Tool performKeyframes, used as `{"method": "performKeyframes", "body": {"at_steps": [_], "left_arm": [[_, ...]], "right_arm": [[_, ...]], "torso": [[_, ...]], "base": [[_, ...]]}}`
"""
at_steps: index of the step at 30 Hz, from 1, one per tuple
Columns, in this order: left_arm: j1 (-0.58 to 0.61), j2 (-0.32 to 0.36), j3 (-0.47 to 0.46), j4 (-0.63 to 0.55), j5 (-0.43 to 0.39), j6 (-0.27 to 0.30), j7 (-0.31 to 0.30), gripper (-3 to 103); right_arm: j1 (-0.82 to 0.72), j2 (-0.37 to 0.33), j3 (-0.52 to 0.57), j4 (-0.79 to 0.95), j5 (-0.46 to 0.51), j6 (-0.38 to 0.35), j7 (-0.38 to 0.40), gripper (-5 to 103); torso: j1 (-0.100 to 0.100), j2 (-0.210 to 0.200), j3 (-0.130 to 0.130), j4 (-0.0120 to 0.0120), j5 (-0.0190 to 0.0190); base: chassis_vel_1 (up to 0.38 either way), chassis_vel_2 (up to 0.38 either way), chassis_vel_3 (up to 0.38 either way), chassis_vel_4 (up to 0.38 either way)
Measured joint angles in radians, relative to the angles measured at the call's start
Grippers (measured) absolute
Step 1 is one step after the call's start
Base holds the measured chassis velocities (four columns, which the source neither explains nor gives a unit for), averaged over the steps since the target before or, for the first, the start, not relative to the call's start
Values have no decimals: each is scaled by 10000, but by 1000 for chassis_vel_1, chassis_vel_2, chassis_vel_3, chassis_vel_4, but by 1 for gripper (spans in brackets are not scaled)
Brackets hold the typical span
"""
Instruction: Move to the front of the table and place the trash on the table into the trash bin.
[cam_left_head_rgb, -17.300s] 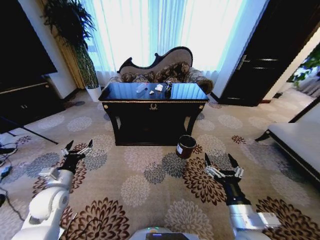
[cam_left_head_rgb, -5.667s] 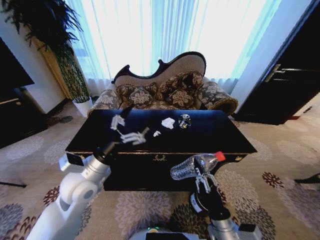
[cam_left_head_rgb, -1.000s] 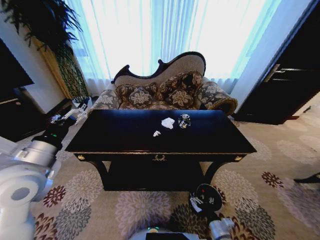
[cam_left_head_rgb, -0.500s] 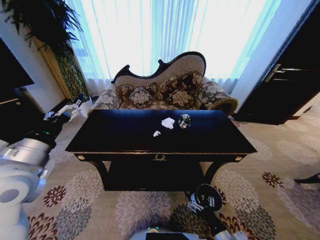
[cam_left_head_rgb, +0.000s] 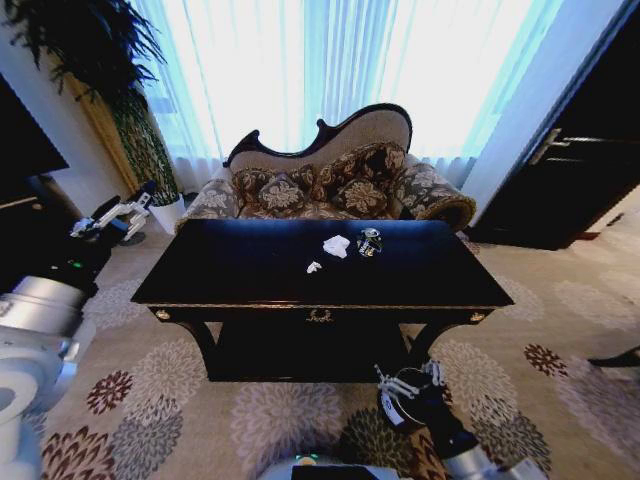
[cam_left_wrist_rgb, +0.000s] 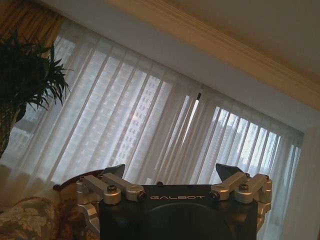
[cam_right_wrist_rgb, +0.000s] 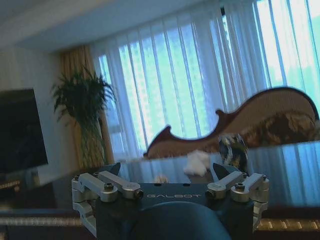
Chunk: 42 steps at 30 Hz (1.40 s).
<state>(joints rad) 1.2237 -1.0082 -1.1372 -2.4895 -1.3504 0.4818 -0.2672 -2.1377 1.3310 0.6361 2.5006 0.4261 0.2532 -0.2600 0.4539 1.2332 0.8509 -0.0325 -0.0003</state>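
The right gripper (cam_left_head_rgb: 408, 383) is held level in front of the table (cam_left_head_rgb: 250, 285), a little above table-top height and far above the bin (cam_left_head_rgb: 405, 405) on the carpet (cam_left_head_rgb: 280, 410) by the table's right front leg. Its fingers are spread apart and hold nothing; the right wrist view shows the two tips (cam_right_wrist_rgb: 222, 170) wide apart, aimed at the table edge.

The left gripper (cam_left_head_rgb: 105, 215) is raised well off to the table's left, beyond its left end and near the plant (cam_left_head_rgb: 90, 60). Its fingers are parted too and empty; in the left wrist view the tips (cam_left_wrist_rgb: 227, 172) point up at the curtains (cam_left_wrist_rgb: 150, 130).

On the tabletop, toward the back and a little right of centre, lies the trash: a larger paper scrap (cam_left_head_rgb: 336, 245), a clear shiny piece (cam_left_head_rgb: 369, 241) just to its right, and a small scrap (cam_left_head_rgb: 313, 267) nearer the front edge. All three are well apart from both grippers. From the right wrist they appear as a white scrap (cam_right_wrist_rgb: 196, 162), the shiny piece (cam_right_wrist_rgb: 232, 147) beside it and the small scrap (cam_right_wrist_rgb: 161, 178).

Behind the table stands a patterned sofa (cam_left_head_rgb: 330, 185).
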Motion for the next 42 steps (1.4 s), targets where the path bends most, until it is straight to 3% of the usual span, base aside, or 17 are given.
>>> {"method": "performKeyframes", "body": {"at_steps": [7,10,12,17,18,20,23,27,38,42], "left_arm": [[131,-11,-186,27,0,0,-9,100],[349,83,-405,23,3,0,-10,100],[373,97,-409,23,9,0,-11,100],[103,368,275,158,197,21,-40,100],[57,446,493,209,274,30,-40,100],[263,530,489,158,346,31,-56,100],[634,676,295,11,363,-14,-103,100],[1204,1121,74,-103,369,-419,-196,100],[1823,1702,125,-113,465,-612,-385,100],[2260,1966,-342,-114,441,-874,-390,100]], "right_arm": [[382,-257,-31,91,261,-501,672,100],[1036,-755,174,81,771,-1101,1673,100],[1135,-830,259,75,824,-1156,1764,100],[1639,-1243,1317,48,1102,-1461,2447,100],[1835,-1416,1643,43,1298,-1718,2738,100],[2398,-2071,1953,35,1702,-2245,3051,100],[2915,-2713,2026,29,1975,-2573,3133,100],[3770,-3470,1586,-578,2217,-2722,3140,100],[5815,-4357,613,-2874,3118,-2703,2924,100],[6689,-4989,108,-3896,3578,-2678,2875,100]], "torso": [[-1,0,0,0,1],[0,-1,1,1,2],[0,-1,1,1,3],[-1,0,0,1,3],[0,-1,0,-16,2],[1,-2,2,-6,1],[2,-3,2,10,3],[0,-1,0,-1,1],[1,-2,1,0,0],[0,-2,0,1,2]], "base": [[0,0,0,0],[0,0,0,0],[0,0,0,0],[0,0,0,0],[0,0,0,0],[0,0,0,0],[0,0,0,0],[0,0,0,0],[0,0,0,0],[0,0,0,0]]}}
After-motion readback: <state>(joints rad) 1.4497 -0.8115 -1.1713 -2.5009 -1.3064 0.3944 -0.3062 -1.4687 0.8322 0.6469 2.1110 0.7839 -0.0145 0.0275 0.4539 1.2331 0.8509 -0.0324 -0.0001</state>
